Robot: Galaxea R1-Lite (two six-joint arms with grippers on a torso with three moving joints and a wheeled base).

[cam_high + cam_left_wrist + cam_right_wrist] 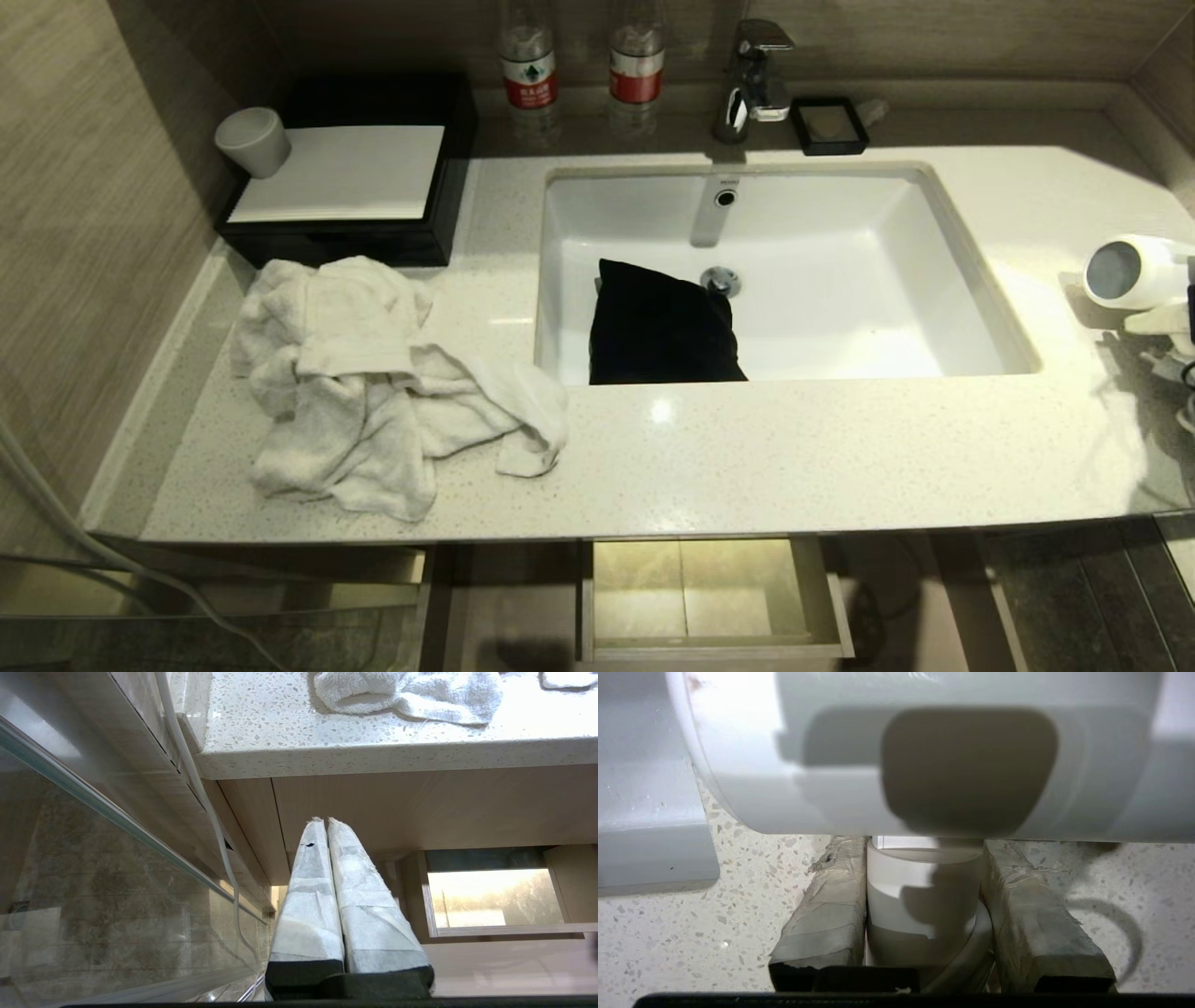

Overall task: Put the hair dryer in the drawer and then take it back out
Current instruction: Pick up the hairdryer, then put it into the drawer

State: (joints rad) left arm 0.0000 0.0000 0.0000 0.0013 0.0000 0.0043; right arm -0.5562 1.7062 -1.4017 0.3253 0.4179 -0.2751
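The white hair dryer (1134, 271) is at the far right end of the countertop, its grey round end facing the sink. In the right wrist view its barrel (924, 756) spans the upper half of the frame. My right gripper (924, 845) is shut on the white handle (915, 891), with one taped finger on each side. The speckled counter shows underneath. The drawer (719, 647) stands pulled open below the counter's front edge, with nothing in the part I can see. My left gripper (327, 820) hangs in front of the cabinet, shut and empty, and the drawer (509, 929) lies off to its side.
A crumpled white towel (373, 373) lies on the left of the counter. A black pouch (658, 327) sits in the sink (980, 280). At the back are a black box (345, 238) with a grey cup (252, 140), two bottles (527, 65), a faucet (752, 79) and a soap dish (829, 126).
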